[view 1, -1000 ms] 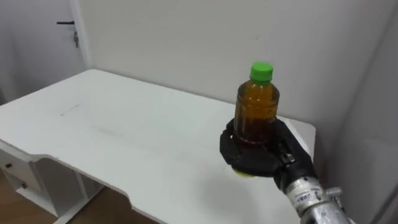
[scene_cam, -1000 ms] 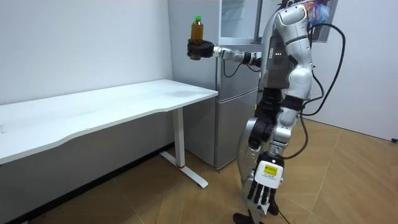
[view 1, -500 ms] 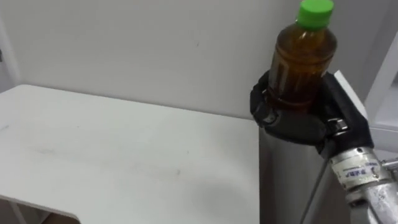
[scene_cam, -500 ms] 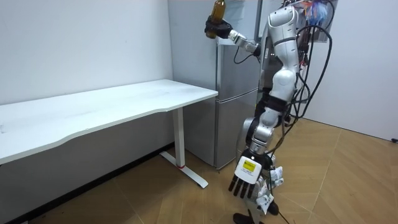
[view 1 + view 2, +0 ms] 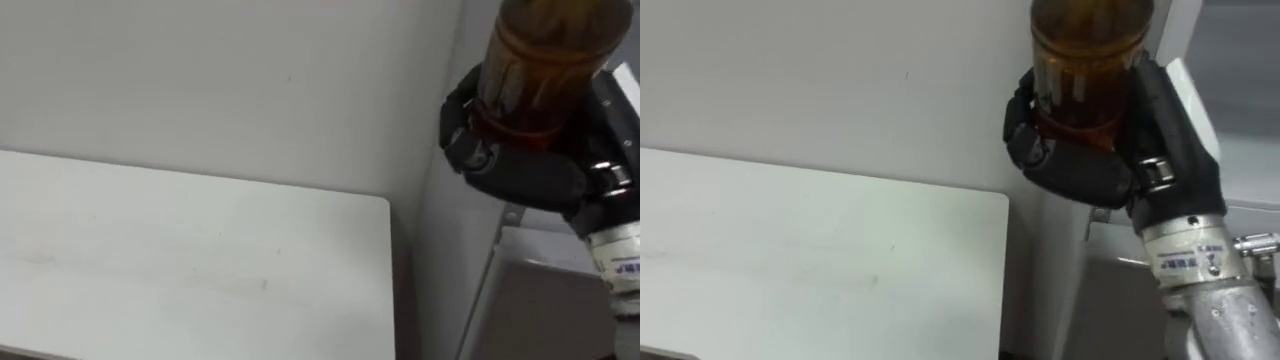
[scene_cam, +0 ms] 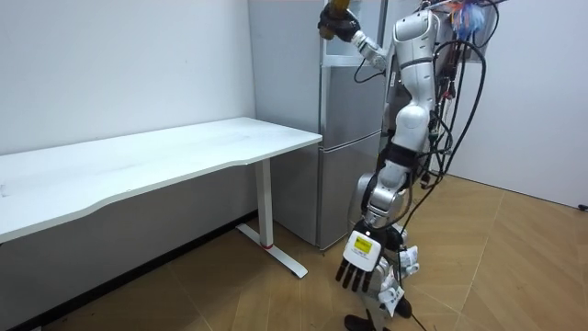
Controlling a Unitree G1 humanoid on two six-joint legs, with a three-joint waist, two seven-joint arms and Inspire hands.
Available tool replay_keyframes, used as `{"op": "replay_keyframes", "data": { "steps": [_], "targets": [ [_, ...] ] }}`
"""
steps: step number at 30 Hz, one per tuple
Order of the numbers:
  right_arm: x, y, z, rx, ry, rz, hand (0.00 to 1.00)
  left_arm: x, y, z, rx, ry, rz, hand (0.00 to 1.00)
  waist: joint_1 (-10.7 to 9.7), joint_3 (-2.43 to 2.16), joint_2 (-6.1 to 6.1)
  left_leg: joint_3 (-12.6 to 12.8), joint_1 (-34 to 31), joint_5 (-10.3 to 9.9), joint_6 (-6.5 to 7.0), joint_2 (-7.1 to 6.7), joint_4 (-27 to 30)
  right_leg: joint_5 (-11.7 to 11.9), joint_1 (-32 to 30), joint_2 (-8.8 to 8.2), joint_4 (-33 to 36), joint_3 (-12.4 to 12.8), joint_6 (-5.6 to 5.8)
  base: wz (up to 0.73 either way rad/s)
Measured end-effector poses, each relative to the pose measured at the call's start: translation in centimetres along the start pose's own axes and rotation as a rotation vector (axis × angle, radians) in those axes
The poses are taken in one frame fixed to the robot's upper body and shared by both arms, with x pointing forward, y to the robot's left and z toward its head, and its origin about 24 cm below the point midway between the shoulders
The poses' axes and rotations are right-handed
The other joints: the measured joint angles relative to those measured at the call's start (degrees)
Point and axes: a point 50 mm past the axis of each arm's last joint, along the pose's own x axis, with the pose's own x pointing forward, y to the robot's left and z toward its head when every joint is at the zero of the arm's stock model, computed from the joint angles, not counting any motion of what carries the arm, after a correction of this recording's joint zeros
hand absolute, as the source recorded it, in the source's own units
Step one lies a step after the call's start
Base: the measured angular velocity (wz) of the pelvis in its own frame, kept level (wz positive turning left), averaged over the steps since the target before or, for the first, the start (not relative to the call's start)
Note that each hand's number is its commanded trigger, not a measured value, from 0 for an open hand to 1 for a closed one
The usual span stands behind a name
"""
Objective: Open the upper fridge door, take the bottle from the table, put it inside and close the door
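One white desk (image 5: 200,260) nr grey fridge (image 6: 349,184), wood floor (image 6: 514,267).

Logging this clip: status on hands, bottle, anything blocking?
Right hand shut on bottle, held high at fridge. Left hand open, hanging low. Bottle tilted, not inside yet. No blocker seen.

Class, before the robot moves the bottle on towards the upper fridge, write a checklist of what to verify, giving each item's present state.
1. Right hand grips the bottle: ok, fingers curled round its lower body.
2. Bottle upright: no, tilted.
3. Cap on: cannot tell, the top is cut off.
4. Upper door of the fridge open: ok.
5. Left hand out of the way: ok, hanging open, low at its side.
6. Bottle clear of the table: ok, held well above it.
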Motion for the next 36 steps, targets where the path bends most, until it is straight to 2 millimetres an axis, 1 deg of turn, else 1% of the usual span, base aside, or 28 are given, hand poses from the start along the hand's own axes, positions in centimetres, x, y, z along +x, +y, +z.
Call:
{"op": "replay_keyframes", "data": {
  "steps": [1, 3, 4, 5, 7, 9, 11, 14, 16, 18, 20, 21, 23, 26, 28, 31, 33, 35, 36],
  "targets": [
    [0.0, -0.3, 0.1, -0.005, -0.003, -0.010, 1.00, 0.0, 0.1, -0.2, -0.007, 0.004, 0.003, 0.00, -0.65, 0.08, 0.02, 0.03, 0.59, -0.27, -0.02, 0.11, -0.01, 0.00, 0.51, 0.10, -0.02, 0.14, 0.01, -0.14],
    [-0.1, -0.8, 0.1, -0.017, -0.002, -0.030, 1.00, 0.0, 0.3, -0.1, -0.023, 0.002, 0.012, 0.00, -0.71, 0.20, 0.30, 0.86, 1.30, -0.72, -0.19, 0.43, 0.03, 0.03, 0.67, 0.45, 0.07, 1.27, -0.03, -0.25],
    [-0.2, -1.1, 0.1, -0.025, -0.002, -0.040, 1.00, 0.0, 0.4, -0.2, -0.029, 0.003, 0.015, 0.00, -1.11, 0.25, 0.38, 1.23, 1.41, -1.04, -0.28, 0.61, 0.17, 0.08, 0.97, 0.65, 0.06, 1.80, -0.13, -0.23],
    [-0.3, -1.5, 0.2, -0.034, -0.001, -0.050, 1.00, 0.0, 0.4, -0.2, -0.033, 0.003, 0.017, 0.00, -1.92, 0.28, 0.42, 1.35, 1.40, -1.26, -0.31, 0.75, 0.30, 0.09, 1.08, 0.73, 0.11, 1.91, -0.14, -0.17],
    [-0.4, -1.9, 0.3, -0.042, -0.004, -0.064, 1.00, 0.0, 0.4, -0.1, -0.033, 0.003, 0.016, 0.00, -2.62, 0.24, 0.55, 1.82, 1.45, -1.31, -0.33, 0.87, 0.33, 0.12, 0.94, 0.85, 0.12, 2.50, -0.20, -0.15],
    [-0.7, -2.3, 0.3, -0.052, -0.001, -0.076, 1.00, 0.0, 0.4, -0.1, -0.033, 0.000, 0.016, 0.00, -2.92, 0.14, 0.66, 2.85, 1.51, -1.37, -0.39, 1.15, 0.34, 0.29, 0.63, 1.07, 0.14, 3.27, -0.41, -0.23],
    [-0.9, -2.5, 0.2, -0.055, 0.010, -0.082, 1.00, 0.0, 0.4, -0.1, -0.032, 0.000, 0.014, 0.00, -3.95, 0.13, 0.83, 3.23, 1.46, -1.38, -0.42, 1.31, 0.36, 0.48, 0.36, 1.27, 0.08, 3.62, -0.51, -0.13],
    [-1.2, -2.8, -0.1, -0.037, 0.032, -0.092, 1.00, 0.0, 0.5, 0.2, -0.032, -0.012, 0.016, 0.00, -4.03, 0.04, 1.07, 4.14, 1.50, -1.45, -0.59, 1.64, 0.62, 0.64, -0.43, 1.63, 0.05, 4.31, -0.72, -0.15],
    [-1.4, -3.1, -0.2, -0.033, 0.042, -0.103, 1.00, 0.0, 0.5, 0.4, -0.032, -0.018, 0.019, 0.00, -4.21, 0.05, 1.04, 4.16, 1.49, -1.41, -0.66, 1.71, 0.71, 0.67, -0.51, 1.70, 0.06, 4.35, -0.77, -0.03],
    [-1.5, -3.4, -0.3, -0.038, 0.051, -0.124, 1.00, 0.0, 0.5, 0.4, -0.032, -0.022, 0.020, 0.00, -4.28, 0.08, 0.95, 4.19, 1.56, -1.44, -0.71, 1.76, 0.75, 0.67, -0.50, 1.76, 0.05, 4.35, -0.77, 0.00],
    [-1.5, -3.8, -0.6, -0.023, 0.066, -0.141, 1.00, -0.1, 0.6, 0.7, -0.032, -0.032, 0.021, 0.00, -4.55, 0.22, 0.55, 4.19, 1.55, -1.46, -0.74, 1.78, 0.73, 0.67, -0.40, 1.79, 0.05, 4.34, -0.77, 0.00],
    [-1.5, -3.9, -0.7, -0.022, 0.073, -0.144, 1.00, -0.1, 0.6, 0.7, -0.032, -0.036, 0.022, 0.00, -4.56, 0.22, 0.39, 4.19, 1.52, -1.46, -0.74, 1.78, 0.73, 0.67, -0.39, 1.78, 0.05, 4.36, -0.77, 0.00],
    [-1.5, -4.4, -1.3, -0.024, 0.104, -0.162, 1.00, -0.1, 0.6, 1.0, -0.031, -0.047, 0.023, 0.00, -4.74, 0.29, -0.34, 4.16, 1.40, -1.47, -0.74, 1.77, 0.74, 0.67, -0.36, 1.76, 0.04, 4.29, -0.77, 0.00],
    [-1.7, -5.2, -2.0, 0.003, 0.140, -0.192, 1.00, -0.1, 0.9, 0.8, -0.049, -0.043, 0.033, 0.00, -4.61, 0.36, -1.14, 3.94, 1.24, -1.60, -0.80, 1.79, 0.84, 0.67, -0.29, 1.75, 0.03, 4.06, -0.77, 0.02],
    [-1.8, -5.9, -2.6, 0.015, 0.168, -0.216, 1.00, -0.1, 1.1, 0.5, -0.060, -0.033, 0.041, 0.00, -4.16, 0.18, -1.43, 3.88, 1.00, -1.78, -0.82, 1.83, 0.99, 0.67, -0.34, 1.78, 0.06, 4.02, -0.77, 0.00],
    [-2.1, -7.0, -3.6, 0.002, 0.214, -0.260, 1.00, -0.2, 1.3, 0.0, -0.064, -0.019, 0.045, 0.00, -3.85, 0.18, -1.42, 3.47, 0.37, -2.01, -0.74, 1.83, 1.55, 0.68, -0.39, 1.70, 0.04, 3.48, -0.75, 0.06],
    [-2.4, -7.3, -4.4, 0.018, 0.252, -0.277, 1.00, -0.3, 1.3, -0.3, -0.063, -0.011, 0.044, 0.00, -3.56, 0.23, -1.31, 3.18, 0.35, -2.01, -0.74, 1.75, 1.56, 0.68, -0.33, 1.61, 0.04, 3.13, -0.74, 0.07],
    [-2.9, -7.8, -5.8, 0.039, 0.326, -0.308, 1.00, -0.3, 1.3, -0.2, -0.061, -0.011, 0.048, 0.00, -2.37, 0.30, -1.18, 3.21, 0.43, -2.00, -0.74, 1.75, 1.45, 0.68, -0.36, 1.62, 0.05, 3.10, -0.74, 0.00],
    [-3.1, -7.9, -6.2, 0.038, 0.345, -0.317, 1.00, -0.3, 1.3, -0.2, -0.061, -0.012, 0.049, 0.00, -2.07, 0.30, -1.17, 3.21, 0.43, -1.99, -0.74, 1.75, 1.42, 0.68, -0.42, 1.62, 0.06, 3.09, -0.74, 0.00]
  ]
}}
